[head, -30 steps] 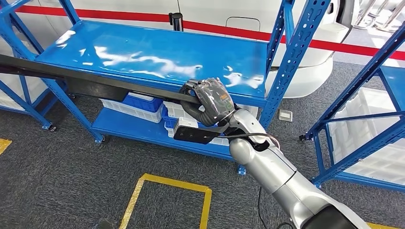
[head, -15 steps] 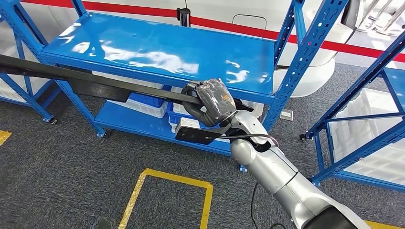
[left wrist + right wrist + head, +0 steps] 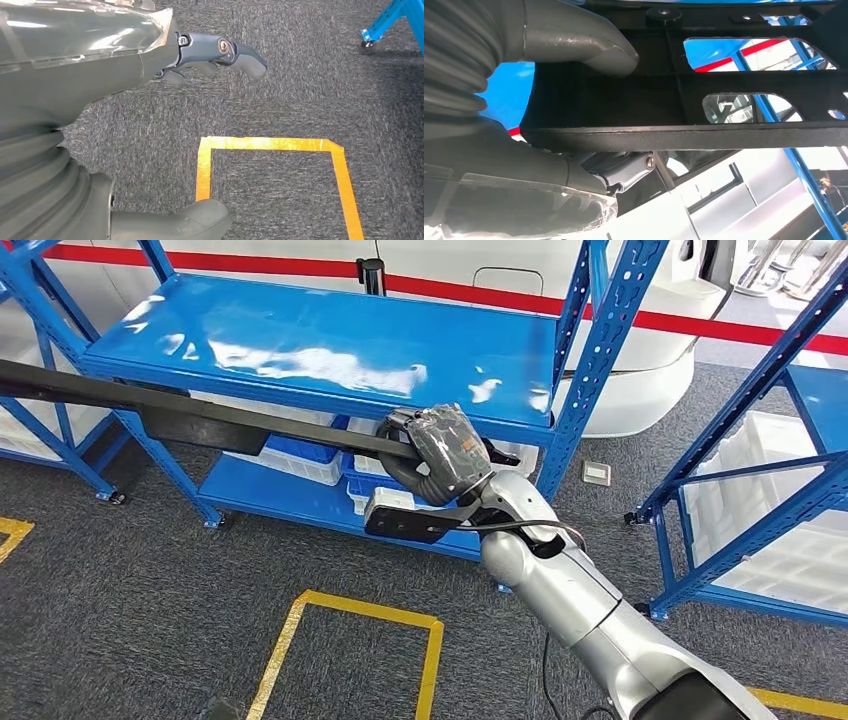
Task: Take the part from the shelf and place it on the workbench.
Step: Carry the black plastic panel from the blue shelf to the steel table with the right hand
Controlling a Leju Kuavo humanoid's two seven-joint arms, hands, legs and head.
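Grey carpet, blue shelf (image 3: 330, 350); right hand (image 3: 440, 452) fingers clamp black part (image 3: 200, 415) (cutouts visible at wrist); left hand (image 3: 100, 65) fingers spread, empty.

We see the long part (image 3: 190, 412) stretching from the far left across to the middle, in front of the shelf (image 3: 330, 345) and clear of its top board, with its right end in our right hand (image 3: 440, 452). Bins (image 3: 290, 458) sit on the lower board, behind and below the part. A second rack (image 3: 760, 440) stands to the right, well apart, with crates (image 3: 770, 530) inside it. A taped floor outline (image 3: 345, 645) lies on the carpet before the shelf, left of our right arm. Our left hand (image 3: 100, 65) hangs above that carpet, near the taped outline (image 3: 275, 170).
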